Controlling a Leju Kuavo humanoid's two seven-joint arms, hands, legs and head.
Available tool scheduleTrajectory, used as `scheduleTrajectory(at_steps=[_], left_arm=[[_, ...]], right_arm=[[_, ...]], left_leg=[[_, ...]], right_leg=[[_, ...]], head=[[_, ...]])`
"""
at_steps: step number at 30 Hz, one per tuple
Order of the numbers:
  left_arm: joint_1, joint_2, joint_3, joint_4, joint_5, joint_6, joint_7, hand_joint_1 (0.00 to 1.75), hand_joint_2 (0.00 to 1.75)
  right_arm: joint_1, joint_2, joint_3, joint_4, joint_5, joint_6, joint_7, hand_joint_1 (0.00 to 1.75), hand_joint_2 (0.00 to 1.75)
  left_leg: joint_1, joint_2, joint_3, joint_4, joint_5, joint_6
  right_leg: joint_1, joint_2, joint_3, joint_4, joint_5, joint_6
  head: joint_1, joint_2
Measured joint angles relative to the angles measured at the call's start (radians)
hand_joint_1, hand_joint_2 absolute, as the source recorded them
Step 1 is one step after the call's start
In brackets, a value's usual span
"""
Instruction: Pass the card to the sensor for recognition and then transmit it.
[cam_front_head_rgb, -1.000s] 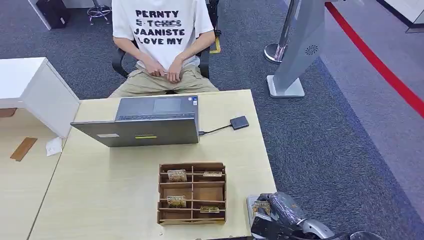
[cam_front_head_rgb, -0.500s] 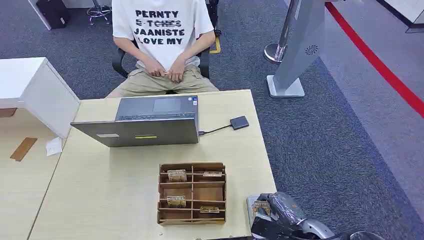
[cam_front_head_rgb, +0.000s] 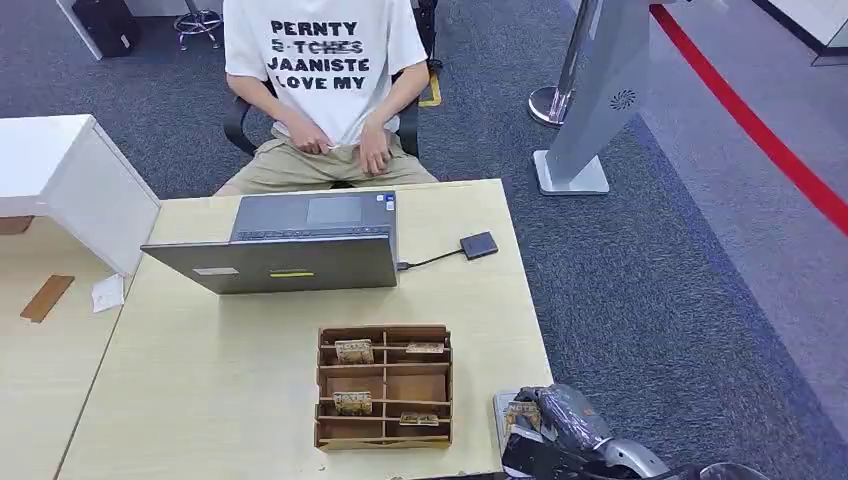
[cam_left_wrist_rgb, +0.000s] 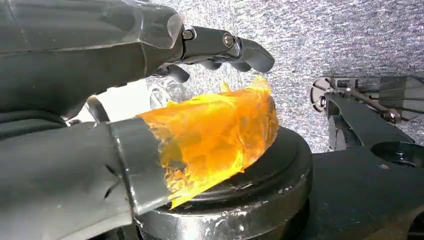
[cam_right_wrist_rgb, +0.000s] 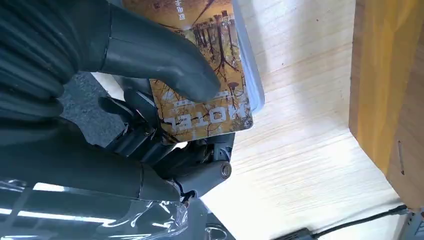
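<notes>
Grey carpet with a red stripe at the upper right of the head view surrounds a pale wooden surface (cam_front_head_rgb: 230, 390) that runs from mid-frame to the lower edge. At the lower right corner of that surface the right hand (cam_front_head_rgb: 555, 425) pinches a card (cam_front_head_rgb: 521, 412); the right wrist view shows the thumb (cam_right_wrist_rgb: 165, 60) pressed on the card's (cam_right_wrist_rgb: 200, 95) printed face, marked HOTEL, with darker fingers under it, above a light grey pad (cam_front_head_rgb: 503, 410) at the surface's edge. Just left of the hand stands a wooden divided box (cam_front_head_rgb: 384, 386) with more cards upright in its compartments. Higher in the frame an open laptop (cam_front_head_rgb: 285, 243) sits at mid-left, and a cable links it to a small dark sensor (cam_front_head_rgb: 479, 245) to its right. A seated person (cam_front_head_rgb: 325, 80) in a white printed shirt is at the top centre. In the left wrist view the left hand (cam_left_wrist_rgb: 150, 90) hangs with fingers apart, empty, its thumb wrapped in orange film.
</notes>
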Motion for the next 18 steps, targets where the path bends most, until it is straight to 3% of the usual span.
scheduleTrajectory(at_steps=[18], left_arm=[[0.000, 0.000, 0.000, 0.000, 0.000, 0.000, -0.001, 0.00, 0.00]], right_arm=[[0.000, 0.000, 0.001, 0.001, 0.000, -0.002, 0.000, 1.75, 1.75]], left_leg=[[0.000, 0.000, 0.000, 0.000, 0.000, 0.000]], right_leg=[[0.000, 0.000, 0.000, 0.000, 0.000, 0.000]], head=[[0.000, 0.000]])
